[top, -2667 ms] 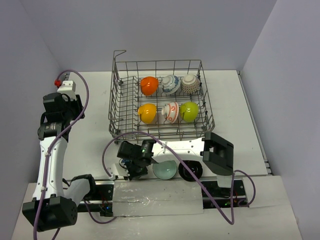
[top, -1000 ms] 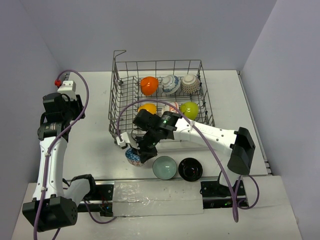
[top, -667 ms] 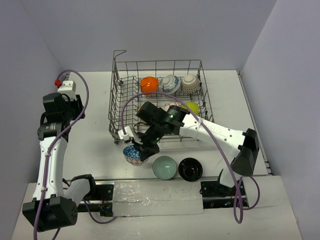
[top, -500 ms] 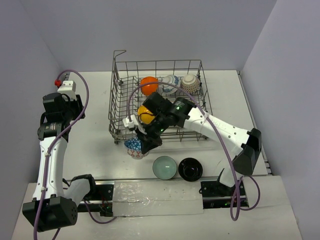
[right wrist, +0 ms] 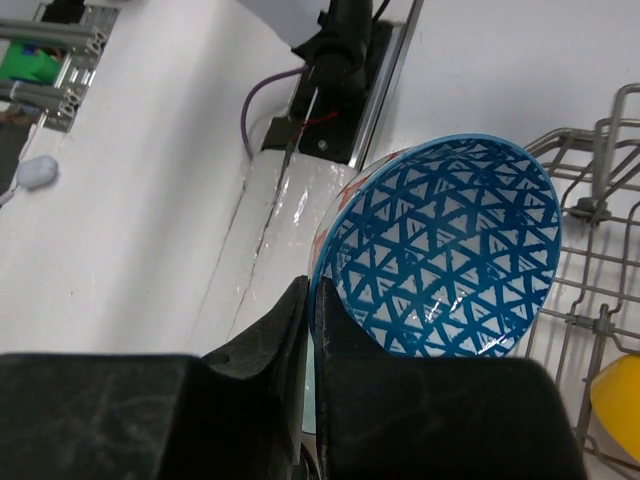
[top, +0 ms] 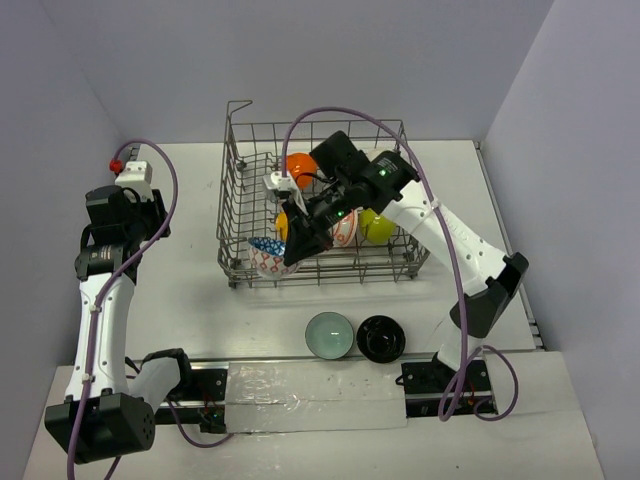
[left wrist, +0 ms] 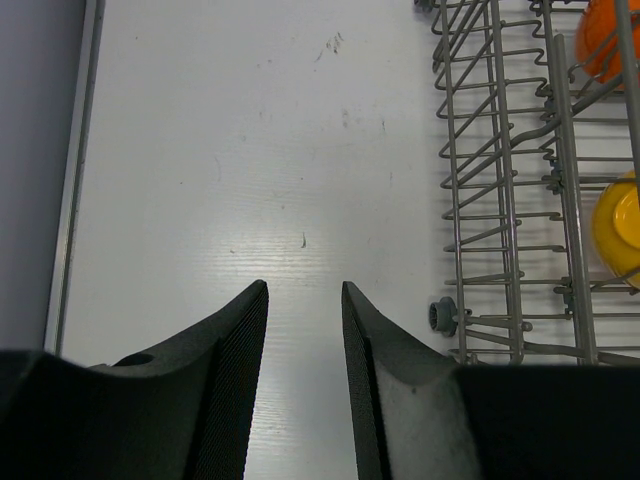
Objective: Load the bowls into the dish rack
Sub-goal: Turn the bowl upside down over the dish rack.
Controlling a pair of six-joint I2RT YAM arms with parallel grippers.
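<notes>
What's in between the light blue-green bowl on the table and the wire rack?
Nothing. In the top view, only bare white table lies between the pale teal bowl and the near side of the dish rack.

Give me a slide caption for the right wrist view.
Jaws shut on the rim of a blue-patterned bowl beside the wire dish rack.
</notes>
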